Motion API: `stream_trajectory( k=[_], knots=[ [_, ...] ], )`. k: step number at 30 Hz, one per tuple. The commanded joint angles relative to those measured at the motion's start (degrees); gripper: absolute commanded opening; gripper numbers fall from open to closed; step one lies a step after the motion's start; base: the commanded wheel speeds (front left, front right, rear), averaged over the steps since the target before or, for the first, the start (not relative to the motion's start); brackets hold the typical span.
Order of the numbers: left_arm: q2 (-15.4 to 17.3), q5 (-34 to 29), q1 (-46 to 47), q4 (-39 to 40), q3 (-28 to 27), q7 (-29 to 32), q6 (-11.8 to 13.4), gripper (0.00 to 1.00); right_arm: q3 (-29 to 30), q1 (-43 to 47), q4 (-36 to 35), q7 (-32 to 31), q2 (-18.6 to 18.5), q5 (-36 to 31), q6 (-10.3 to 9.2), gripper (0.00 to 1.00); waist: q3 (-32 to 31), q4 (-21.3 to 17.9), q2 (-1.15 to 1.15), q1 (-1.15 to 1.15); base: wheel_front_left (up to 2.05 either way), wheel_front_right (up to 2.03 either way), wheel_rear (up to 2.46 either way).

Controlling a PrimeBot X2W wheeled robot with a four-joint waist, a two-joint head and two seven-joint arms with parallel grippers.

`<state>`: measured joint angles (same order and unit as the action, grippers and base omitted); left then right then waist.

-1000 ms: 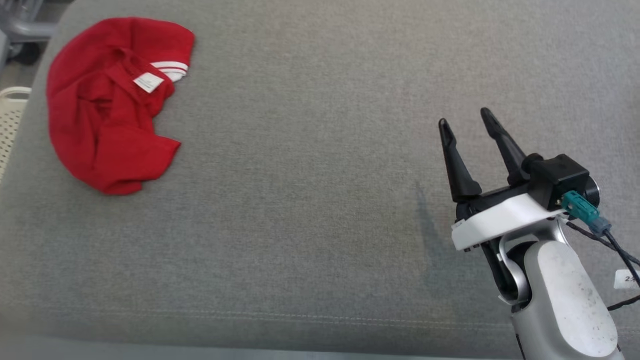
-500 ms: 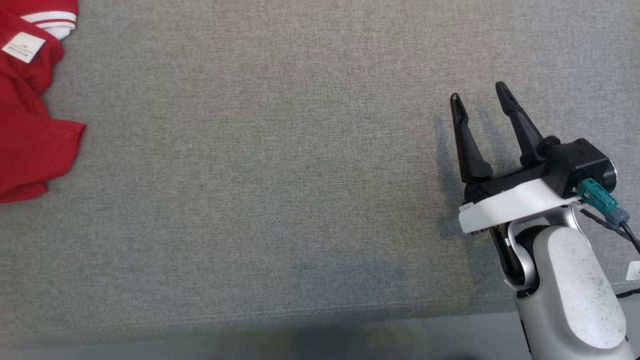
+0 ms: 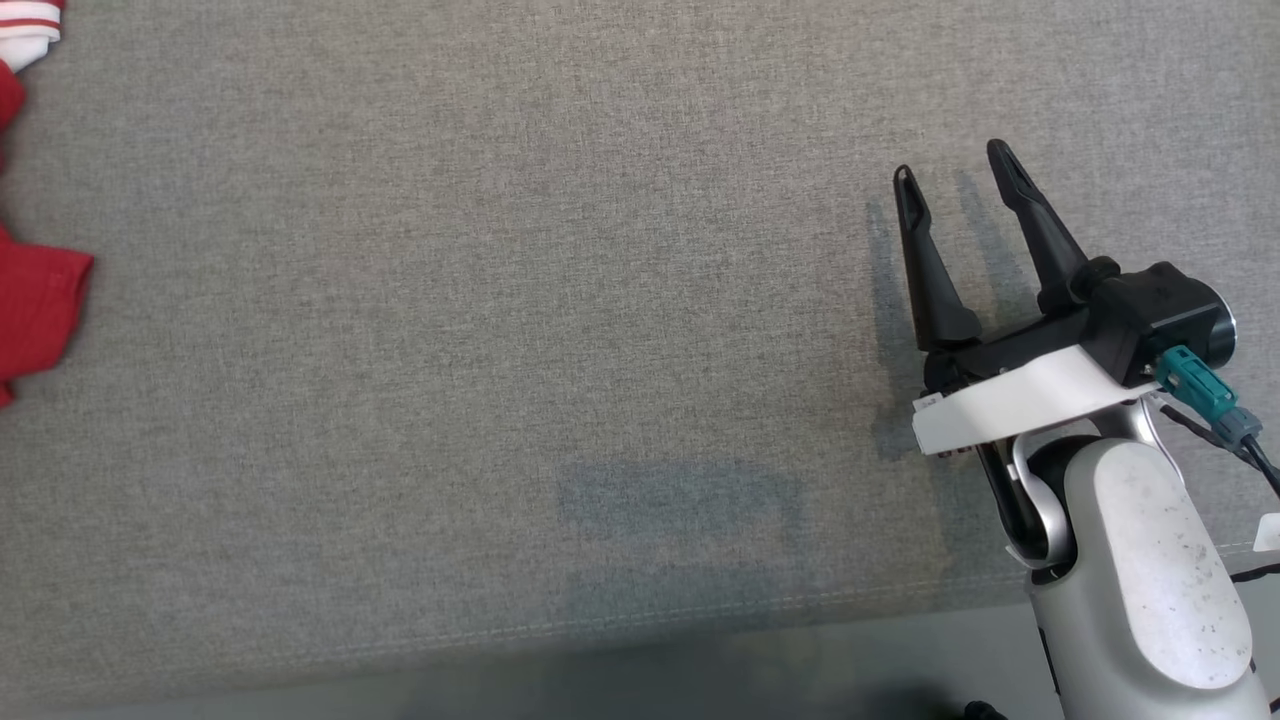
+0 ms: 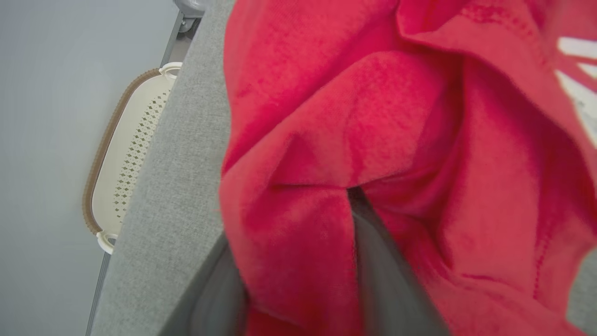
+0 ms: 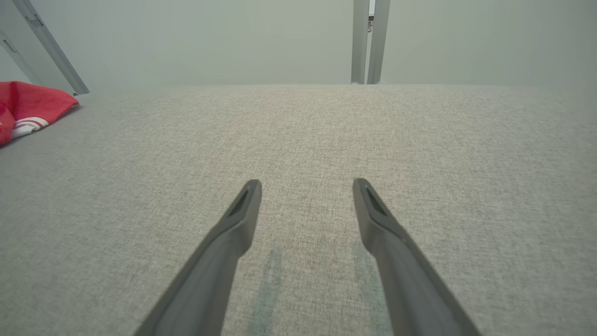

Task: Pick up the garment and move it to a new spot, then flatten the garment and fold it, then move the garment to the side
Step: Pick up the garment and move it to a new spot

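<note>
Red garment [image 4: 396, 140] inside left claw [image 4: 298, 261], grip unclear; right claw [image 3: 952, 163] wide, well apart.

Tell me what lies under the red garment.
The red garment lies on the grey fabric surface. The left gripper pokes into its folds, one finger mostly covered. Whatever else is beneath the cloth is hidden.

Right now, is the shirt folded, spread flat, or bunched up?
Bunched up: the shirt shows deep overlapping creases in the left wrist view.
</note>
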<state>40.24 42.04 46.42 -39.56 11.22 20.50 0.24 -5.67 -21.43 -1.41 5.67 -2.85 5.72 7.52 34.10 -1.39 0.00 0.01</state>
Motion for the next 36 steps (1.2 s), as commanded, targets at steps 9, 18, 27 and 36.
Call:
stream_trajectory(
  k=[9,18,27,36],
  knots=[
    [-0.07,-2.93,1.79,-1.08,2.05,-4.71,-1.76,0.00,-0.29,0.98,2.34,2.12,-0.08,1.10,-0.05,1.00,-6.04,-0.57,0.00,-0.01,0.00,0.00,0.00],
    [-0.38,-7.52,4.18,3.49,6.86,-7.70,-4.42,0.00,-0.50,2.86,5.47,3.40,-0.08,2.71,-0.05,1.00,-14.10,-1.22,0.00,-0.01,0.00,0.00,0.00],
    [-4.25,-11.41,4.82,13.60,14.92,-9.08,-6.70,0.00,0.30,5.56,7.57,4.27,-0.09,3.76,-0.05,1.00,-21.87,-2.49,0.00,-0.01,0.00,0.00,0.00],
    [-10.83,-13.25,2.59,22.10,22.54,-10.86,-7.15,0.00,1.17,7.77,7.63,4.55,-0.08,4.73,-0.05,1.00,-25.12,-4.03,0.00,-0.01,0.00,0.00,0.00]
  ],
)
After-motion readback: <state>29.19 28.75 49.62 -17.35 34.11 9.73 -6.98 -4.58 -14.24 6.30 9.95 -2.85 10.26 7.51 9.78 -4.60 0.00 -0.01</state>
